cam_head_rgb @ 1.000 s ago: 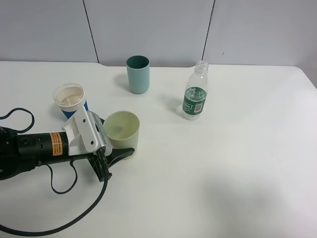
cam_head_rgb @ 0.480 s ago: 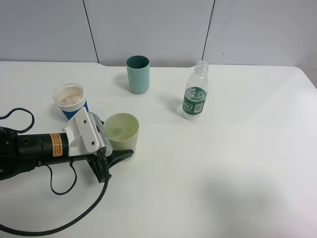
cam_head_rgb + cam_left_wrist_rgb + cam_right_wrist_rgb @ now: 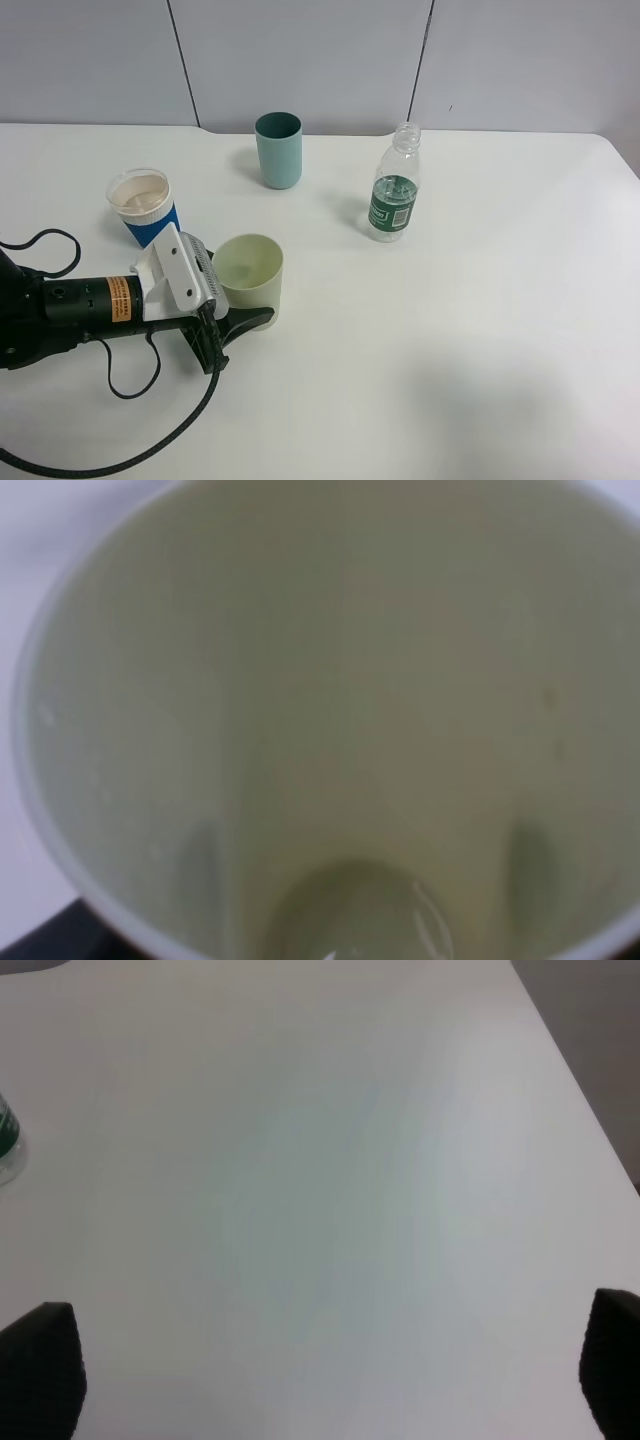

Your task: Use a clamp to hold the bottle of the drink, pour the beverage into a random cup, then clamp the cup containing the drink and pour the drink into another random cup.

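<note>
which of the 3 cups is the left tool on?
The pale green plastic cup, nearest the table's front. The left tool sits around its base; the teal tumbler and blue-and-white paper cup stand apart, untouched.

You saw a smooth, matt white surface [image 3: 480, 340]. The pale green cup [image 3: 248, 270] looked like matt plastic, as did the teal cup [image 3: 279, 150]. The bottle [image 3: 394, 185] was clear glossy plastic with a green label.
</note>
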`<control>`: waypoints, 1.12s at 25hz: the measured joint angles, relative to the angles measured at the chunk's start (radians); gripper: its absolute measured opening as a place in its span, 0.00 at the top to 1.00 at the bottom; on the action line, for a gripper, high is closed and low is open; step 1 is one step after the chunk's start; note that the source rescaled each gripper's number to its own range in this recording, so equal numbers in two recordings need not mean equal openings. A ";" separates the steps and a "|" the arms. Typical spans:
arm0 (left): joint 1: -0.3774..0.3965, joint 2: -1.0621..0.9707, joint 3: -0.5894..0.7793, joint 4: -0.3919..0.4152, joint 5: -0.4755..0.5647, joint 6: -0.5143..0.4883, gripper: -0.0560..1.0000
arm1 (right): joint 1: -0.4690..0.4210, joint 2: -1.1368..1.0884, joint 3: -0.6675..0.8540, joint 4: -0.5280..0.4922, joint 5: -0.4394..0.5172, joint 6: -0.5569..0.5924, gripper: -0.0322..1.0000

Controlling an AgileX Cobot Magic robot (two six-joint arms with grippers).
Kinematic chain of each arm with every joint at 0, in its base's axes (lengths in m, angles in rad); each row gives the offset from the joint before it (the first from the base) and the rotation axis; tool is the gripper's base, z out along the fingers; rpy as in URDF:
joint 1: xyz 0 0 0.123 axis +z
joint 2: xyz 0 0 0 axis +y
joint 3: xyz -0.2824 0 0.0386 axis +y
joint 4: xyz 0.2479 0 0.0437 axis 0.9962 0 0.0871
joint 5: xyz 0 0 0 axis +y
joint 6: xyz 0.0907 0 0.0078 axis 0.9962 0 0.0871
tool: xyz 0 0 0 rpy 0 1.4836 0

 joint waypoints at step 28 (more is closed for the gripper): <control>0.000 -0.441 0.235 -0.182 0.051 -0.002 0.02 | 0.000 0.000 0.000 0.000 0.000 0.000 0.00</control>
